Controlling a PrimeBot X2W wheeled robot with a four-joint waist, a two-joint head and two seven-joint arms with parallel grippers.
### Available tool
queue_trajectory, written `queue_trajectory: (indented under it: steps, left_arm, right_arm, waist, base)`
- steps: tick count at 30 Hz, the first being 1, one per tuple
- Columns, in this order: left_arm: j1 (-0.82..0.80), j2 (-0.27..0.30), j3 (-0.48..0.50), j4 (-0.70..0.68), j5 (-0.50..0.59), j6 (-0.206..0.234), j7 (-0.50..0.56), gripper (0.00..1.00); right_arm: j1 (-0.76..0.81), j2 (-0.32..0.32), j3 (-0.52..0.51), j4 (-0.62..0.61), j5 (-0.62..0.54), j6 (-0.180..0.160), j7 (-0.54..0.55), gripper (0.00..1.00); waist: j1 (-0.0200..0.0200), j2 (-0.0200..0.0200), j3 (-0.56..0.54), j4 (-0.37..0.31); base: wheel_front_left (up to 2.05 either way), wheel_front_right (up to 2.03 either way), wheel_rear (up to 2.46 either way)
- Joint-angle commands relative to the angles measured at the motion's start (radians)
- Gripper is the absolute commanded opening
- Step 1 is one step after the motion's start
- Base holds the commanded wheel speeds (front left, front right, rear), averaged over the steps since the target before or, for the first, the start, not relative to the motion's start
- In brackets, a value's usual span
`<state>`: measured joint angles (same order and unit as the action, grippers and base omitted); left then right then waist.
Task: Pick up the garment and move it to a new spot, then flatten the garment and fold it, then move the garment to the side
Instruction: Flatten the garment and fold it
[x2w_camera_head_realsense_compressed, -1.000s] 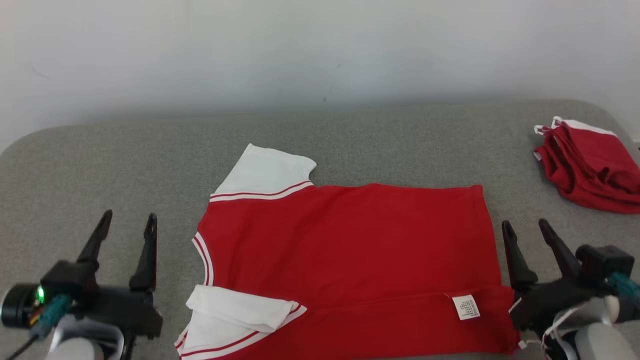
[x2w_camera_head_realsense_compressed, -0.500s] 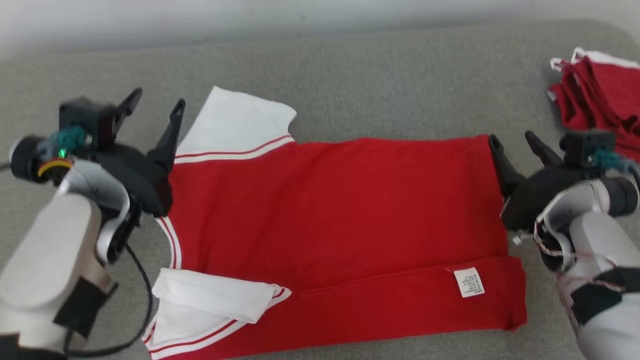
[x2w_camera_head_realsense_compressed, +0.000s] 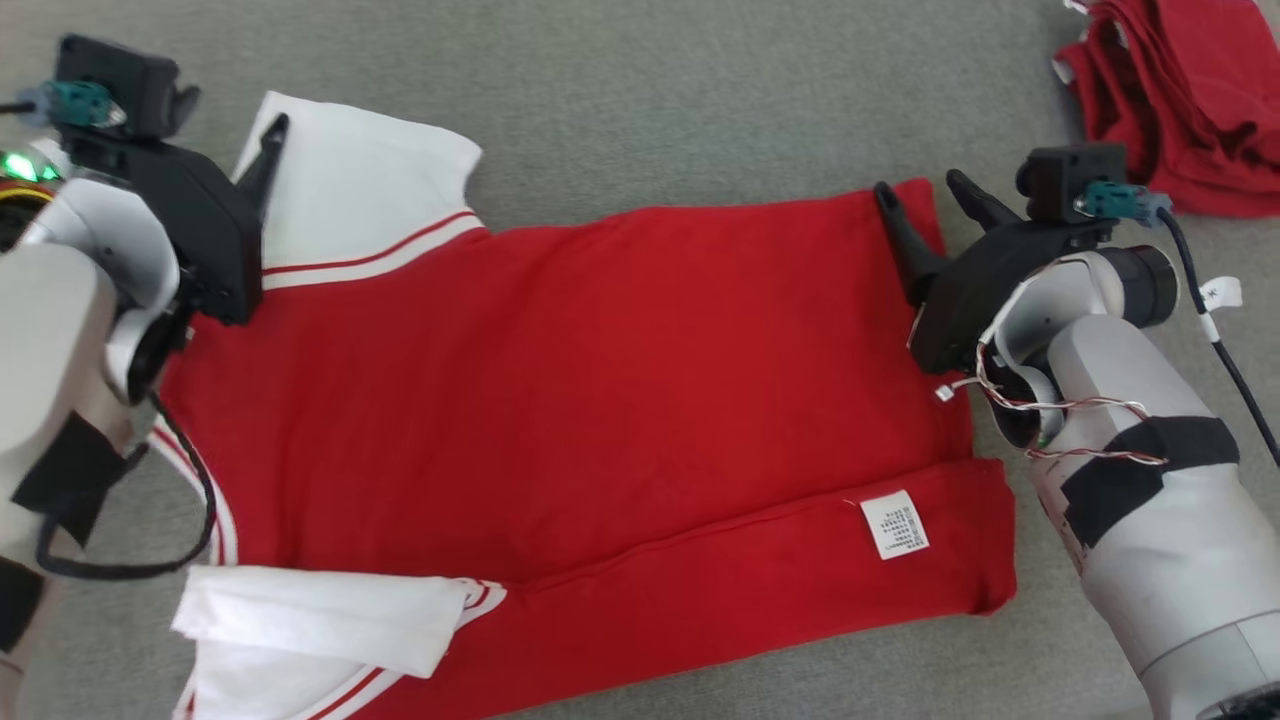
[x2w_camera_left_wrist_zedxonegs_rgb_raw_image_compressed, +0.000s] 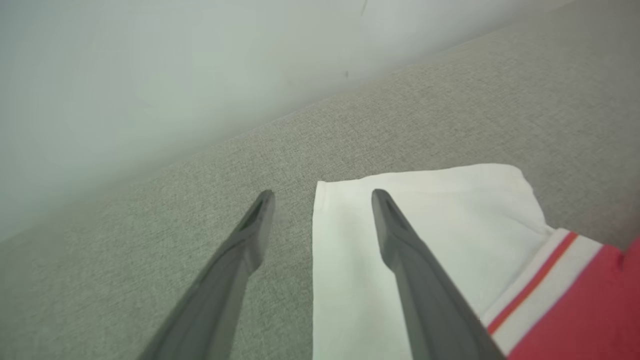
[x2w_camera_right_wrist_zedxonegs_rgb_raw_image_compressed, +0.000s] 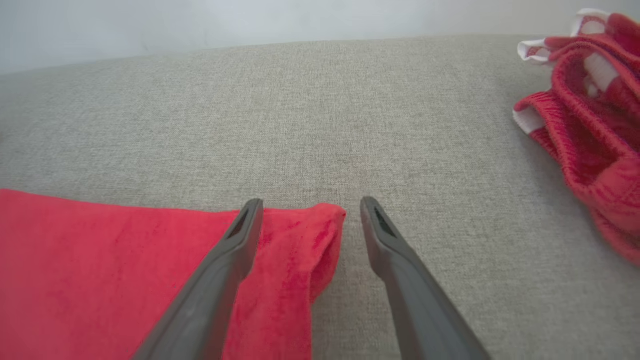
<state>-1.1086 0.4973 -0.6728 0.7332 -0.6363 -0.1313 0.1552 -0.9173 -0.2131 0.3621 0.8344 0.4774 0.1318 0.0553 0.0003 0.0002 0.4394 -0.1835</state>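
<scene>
Red T-shirt (x2w_camera_head_realsense_compressed: 600, 380) is laid flat on the grey padded surface (x2w_camera_head_realsense_compressed: 650, 100), collar end to the left. The near long edge is folded over, with the care label (x2w_camera_head_realsense_compressed: 895, 523) exposed; the far edge is not yet folded.

Left gripper (x2w_camera_left_wrist_zedxonegs_rgb_raw_image_compressed: 322, 195) is spread wide, empty, straddling the outer edge of the far white sleeve (x2w_camera_left_wrist_zedxonegs_rgb_raw_image_compressed: 425, 210). Right gripper (x2w_camera_right_wrist_zedxonegs_rgb_raw_image_compressed: 312, 200) is likewise spread and empty, astride the far hem corner (x2w_camera_right_wrist_zedxonegs_rgb_raw_image_compressed: 325, 220). Contact with the cloth cannot be judged.

Advised: both points pinched together, raised evenly, and drawn toward the near fold under tension. The red clothing pile (x2w_camera_head_realsense_compressed: 1180, 90) beyond is to be left undisturbed.
</scene>
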Motion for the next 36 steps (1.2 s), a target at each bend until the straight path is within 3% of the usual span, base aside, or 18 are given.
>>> queue_trajectory:
  steps: [1,12,14,15,16,17,27,36]
  left_arm:
    - [-0.019,0.004,-0.007,0.023,-0.024,0.002,-0.004,1.00]
    - [-0.090,-0.011,-0.081,0.186,-0.061,0.002,-0.021,1.00]
    - [-0.099,-0.018,-0.093,0.202,-0.071,0.002,-0.019,1.00]
    - [-0.102,-0.021,-0.100,0.207,-0.077,0.002,-0.017,0.91]
    - [-0.104,-0.024,-0.109,0.214,-0.078,0.002,-0.016,0.44]
    - [-0.108,-0.026,-0.114,0.220,-0.083,0.002,-0.017,0.00]
    - [-0.124,-0.049,-0.113,0.220,-0.168,0.002,-0.126,0.00]
    - [-0.051,-0.067,-0.124,0.123,-0.237,0.002,-0.327,0.00]
  right_arm:
    - [-0.018,0.012,0.015,0.012,0.009,-0.003,-0.010,1.00]
    - [-0.087,0.041,0.109,0.085,0.081,-0.003,-0.044,1.00]
    - [-0.096,0.042,0.123,0.099,0.093,-0.003,-0.048,0.79]
    - [-0.102,0.041,0.128,0.104,0.098,-0.003,-0.052,0.42]
    - [-0.108,0.040,0.133,0.109,0.105,-0.003,-0.057,0.26]
    - [-0.110,0.038,0.138,0.115,0.110,-0.003,-0.061,0.00]
    - [-0.149,0.004,0.161,0.173,0.148,-0.003,-0.142,0.00]
    - [-0.081,-0.048,0.195,0.181,0.180,-0.003,-0.274,0.00]
  waist:
    - [-0.0003,-0.0002,0.043,-0.048]
    - [-0.0003,-0.0002,0.062,-0.081]
    - [-0.0003,-0.0002,0.066,-0.081]
    - [-0.0003,-0.0002,0.067,-0.080]
    - [-0.0003,-0.0002,0.068,-0.078]
    - [-0.0003,-0.0002,0.068,-0.076]
    - [-0.0003,-0.0002,0.043,-0.027]
    - [-0.0003,-0.0002,-0.061,0.051]
  base:
    - [0.00,0.00,0.00]
    - [0.00,0.00,0.00]
    - [0.00,0.00,0.00]
    - [0.00,0.00,0.00]
    - [0.00,0.00,0.00]
    - [0.00,0.00,0.00]
    - [0.00,0.00,0.00]
    - [0.00,0.00,0.00]
